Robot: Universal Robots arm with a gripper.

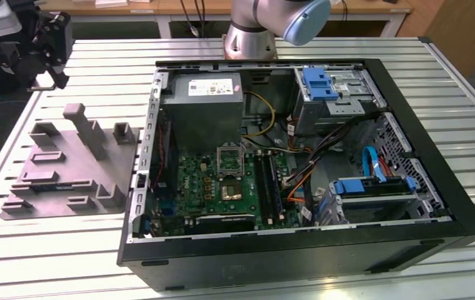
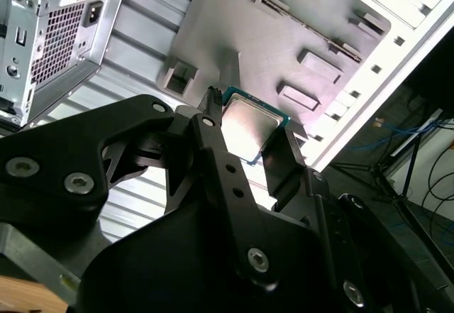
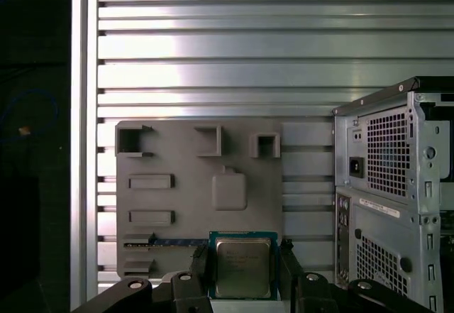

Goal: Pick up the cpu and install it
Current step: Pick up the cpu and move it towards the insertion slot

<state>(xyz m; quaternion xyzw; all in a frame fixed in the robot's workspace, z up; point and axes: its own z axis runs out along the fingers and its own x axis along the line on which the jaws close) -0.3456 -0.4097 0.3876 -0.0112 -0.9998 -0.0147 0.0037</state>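
Clamping the cpu [image 3: 243, 267] by two opposite edges, the pincer [image 2: 252, 134] is closed narrowly on it, with one black finger on each side of the chip. In the first wrist view the fingers [image 3: 201, 262] flank the square, and its pale metal top faces the camera inside a thin green border. In the second wrist view the cpu [image 2: 254, 130] sits between the tips, tilted and catching the light.

The cpu touches nothing but the fingers. It is held in the air above the grey tray [image 3: 184, 157], which lies flat on the ribbed metal tabletop [image 3: 213, 43]. In the first wrist view the chip lines up over the tray's near edge, below the square top of a tall post.

The open computer case [image 3: 390, 185] stands just beside the tray. In the exterior view the pincer [image 1: 44, 44] hangs at the exterior view's left, beyond the tray [image 1: 54, 187] and well apart from the case [image 1: 304, 250]. Inside the case, the green motherboard [image 1: 220, 184] lies below the grey power supply [image 1: 204, 94]. The arm [image 1: 250, 31] has its base behind the case.
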